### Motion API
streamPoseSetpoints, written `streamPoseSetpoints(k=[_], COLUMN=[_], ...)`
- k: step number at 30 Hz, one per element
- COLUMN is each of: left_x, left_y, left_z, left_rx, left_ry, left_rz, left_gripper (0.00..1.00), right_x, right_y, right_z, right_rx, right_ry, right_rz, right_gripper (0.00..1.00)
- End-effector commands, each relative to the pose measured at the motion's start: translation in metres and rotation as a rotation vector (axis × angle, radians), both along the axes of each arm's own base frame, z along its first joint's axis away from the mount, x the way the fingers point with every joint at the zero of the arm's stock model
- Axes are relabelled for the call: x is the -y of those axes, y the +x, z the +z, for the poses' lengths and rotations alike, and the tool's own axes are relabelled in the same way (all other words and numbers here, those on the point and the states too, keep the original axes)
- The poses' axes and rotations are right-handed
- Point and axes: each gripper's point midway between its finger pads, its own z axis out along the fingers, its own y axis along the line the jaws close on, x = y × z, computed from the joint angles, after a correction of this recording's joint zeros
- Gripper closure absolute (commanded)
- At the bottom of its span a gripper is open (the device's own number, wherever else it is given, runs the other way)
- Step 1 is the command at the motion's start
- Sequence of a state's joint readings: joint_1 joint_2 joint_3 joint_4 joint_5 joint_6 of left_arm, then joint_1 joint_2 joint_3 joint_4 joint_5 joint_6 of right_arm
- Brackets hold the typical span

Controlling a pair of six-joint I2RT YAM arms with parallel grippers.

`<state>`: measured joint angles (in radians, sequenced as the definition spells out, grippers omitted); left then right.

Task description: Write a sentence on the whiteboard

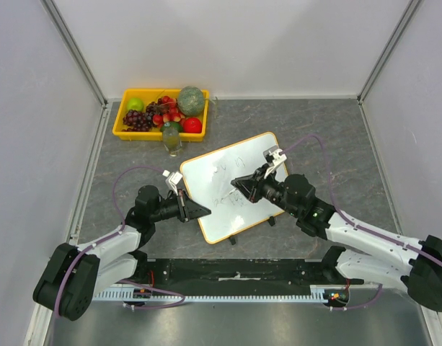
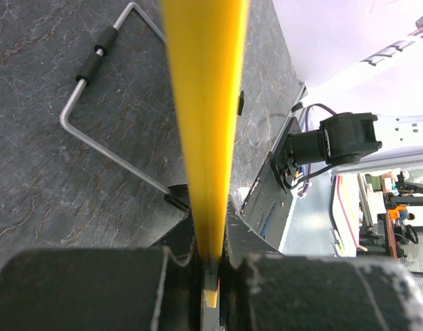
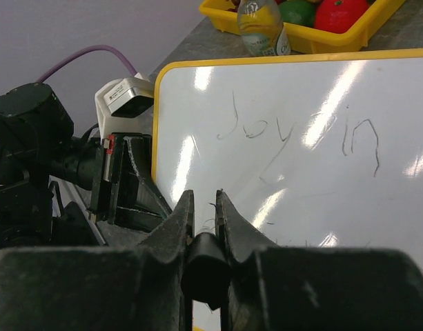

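The whiteboard [image 1: 244, 160], white with an orange-yellow frame, stands tilted on a wire stand [image 2: 94, 83] at the table's middle. My left gripper [image 1: 200, 210] is shut on its near left edge; in the left wrist view the yellow frame [image 2: 204, 103] runs into the closed left gripper [image 2: 211, 276]. My right gripper [image 1: 239, 184] is over the board's face, shut on a black marker [image 3: 205, 258]. The right gripper [image 3: 204, 196] points at the whiteboard [image 3: 301, 193]. The sentence [image 3: 294, 131] reads "Joy in" in thin dark strokes. Fainter marks [image 1: 226, 202] sit lower down.
A yellow fruit tray [image 1: 122, 124] with several fruits stands at the back left, with a small bottle [image 1: 171, 138] in front of it. Both appear above the board in the right wrist view: the tray [image 3: 335, 43] and the bottle [image 3: 261, 27]. White walls enclose the table.
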<state>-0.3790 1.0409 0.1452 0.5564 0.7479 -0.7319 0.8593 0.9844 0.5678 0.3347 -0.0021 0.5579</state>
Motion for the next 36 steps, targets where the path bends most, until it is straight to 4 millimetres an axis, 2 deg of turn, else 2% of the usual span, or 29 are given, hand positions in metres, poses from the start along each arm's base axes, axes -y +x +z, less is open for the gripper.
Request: streamPoseSetpoints(k=[1,6,12,24,29,36], left_x=[-0.018,-0.018,-0.018,-0.018,-0.017,-0.017], left_y=[0.002,0.002,0.001,-0.001,0.000,0.000], left_z=[-0.042,-0.042,-0.042,-0.041,-0.040,-0.039], left_rx=[-0.064,-0.062,-0.063,-0.058,-0.055,-0.051], left_ry=[0.144,0.143,0.142,0.136,0.136,0.135], left_rz=[0.076,0.076,0.075,0.068,0.068,0.068], left_gripper=[0.98,0.98,0.98,0.98,0.98,0.98], right_x=[-0.015,-0.029,-0.035,-0.038,-0.041,-0.037], right_y=[0.008,0.007,0.012,0.026,0.025,0.022], right_z=[0.036,0.038,0.039,0.017,0.006,-0.023], right_rx=[0.062,0.069,0.070,0.046,0.031,-0.004], right_ry=[0.094,0.105,0.104,0.089,0.055,-0.025], right_rz=[-0.050,-0.056,-0.089,-0.150,-0.137,-0.133], right_gripper=[1.00,1.00,1.00,1.00,1.00,1.00])
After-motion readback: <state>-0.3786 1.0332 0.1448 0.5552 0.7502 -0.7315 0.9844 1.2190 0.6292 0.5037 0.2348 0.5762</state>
